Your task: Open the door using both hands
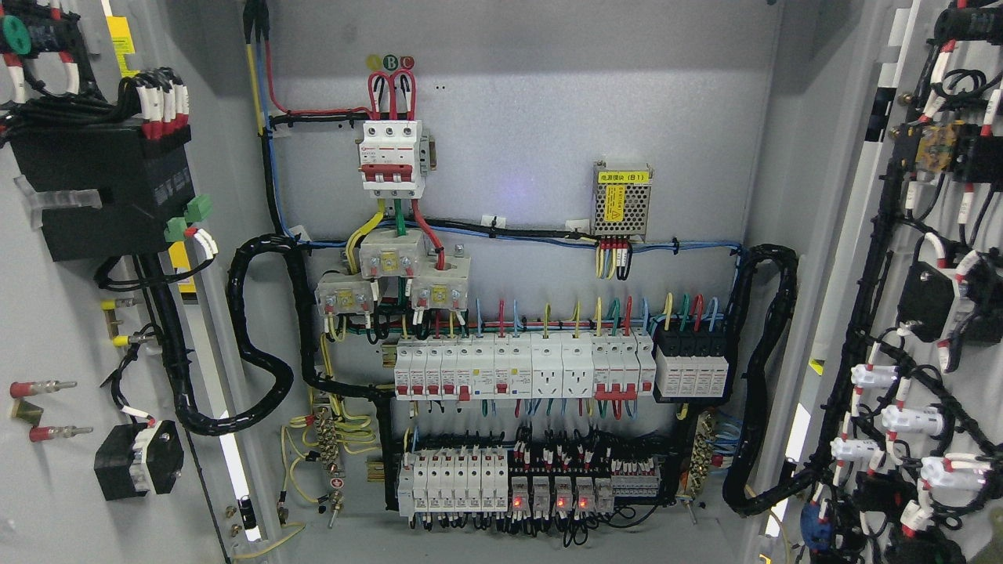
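Two doors stand wide open, one on each side of a big grey box full of wires. No robot hand shows anywhere, so I cannot tell if the hands are released or clenched.

At the far left is the left door (47, 313), seen from its inside. A black box (110, 196) sits on it near the top, with red and white wire ends above it. Two small green plugs (188, 218) stick out beside that box. Lower down, a small black block (137, 460) is fixed to the door. A thick black hose (258, 352) of wires loops from the door into the big box.

Inside, on the grey back wall (533, 117), a white switch (392, 160) with red parts sits high up. Red loops of wire go into its top. Yellow, green and red wires run down from it to three pale blocks (392, 278). To the right, a small silver box (621, 200) has a yellow label on top.

Below is a long row of white switches (525, 368), with a black block (693, 356) at its right end. Under that is another row of white switches (454, 478). Beside them, small red lights (541, 501) glow.

Another black hose (768, 376) bends down the right side. At the far right is the right door (925, 313), covered with black wires and white plugs.
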Robot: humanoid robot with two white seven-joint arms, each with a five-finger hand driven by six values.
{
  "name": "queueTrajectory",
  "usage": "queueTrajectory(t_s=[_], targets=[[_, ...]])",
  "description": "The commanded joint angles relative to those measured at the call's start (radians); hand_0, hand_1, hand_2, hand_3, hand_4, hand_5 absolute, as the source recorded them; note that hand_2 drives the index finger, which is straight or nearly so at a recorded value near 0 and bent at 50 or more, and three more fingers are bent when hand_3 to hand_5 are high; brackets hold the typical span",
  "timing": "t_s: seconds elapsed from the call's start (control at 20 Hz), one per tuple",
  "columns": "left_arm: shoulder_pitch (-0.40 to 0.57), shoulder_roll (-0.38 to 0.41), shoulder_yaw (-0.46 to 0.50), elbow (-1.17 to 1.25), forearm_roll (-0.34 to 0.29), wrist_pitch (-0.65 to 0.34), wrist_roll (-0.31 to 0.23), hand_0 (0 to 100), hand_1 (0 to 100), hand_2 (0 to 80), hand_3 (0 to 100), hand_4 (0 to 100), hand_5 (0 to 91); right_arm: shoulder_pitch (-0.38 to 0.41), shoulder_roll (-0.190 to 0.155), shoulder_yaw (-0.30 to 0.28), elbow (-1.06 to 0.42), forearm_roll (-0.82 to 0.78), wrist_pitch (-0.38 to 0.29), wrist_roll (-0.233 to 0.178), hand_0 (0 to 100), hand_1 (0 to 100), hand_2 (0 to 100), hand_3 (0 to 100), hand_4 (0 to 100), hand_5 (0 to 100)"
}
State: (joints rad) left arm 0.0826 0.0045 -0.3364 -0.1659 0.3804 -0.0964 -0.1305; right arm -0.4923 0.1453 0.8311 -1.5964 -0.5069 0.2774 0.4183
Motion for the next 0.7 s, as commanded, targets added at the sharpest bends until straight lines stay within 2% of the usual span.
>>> queueTrajectory(t_s=[0.0, 0.65], targets=[[-0.009, -0.023, -0.001, 0.046, -0.001, -0.002, 0.0, 12, 56, 0.0, 0, 0, 0.0, -0.02, 0.007, 0.063, 0.0, -0.027, -0.006, -0.004, 0, 50, 4, 0, 0, 0], [-0.007, -0.023, 0.002, 0.045, 0.0, -0.006, -0.011, 12, 56, 0.0, 0, 0, 0.0, -0.083, 0.01, 0.071, 0.018, -0.028, -0.004, -0.006, 0, 50, 4, 0, 0, 0]])
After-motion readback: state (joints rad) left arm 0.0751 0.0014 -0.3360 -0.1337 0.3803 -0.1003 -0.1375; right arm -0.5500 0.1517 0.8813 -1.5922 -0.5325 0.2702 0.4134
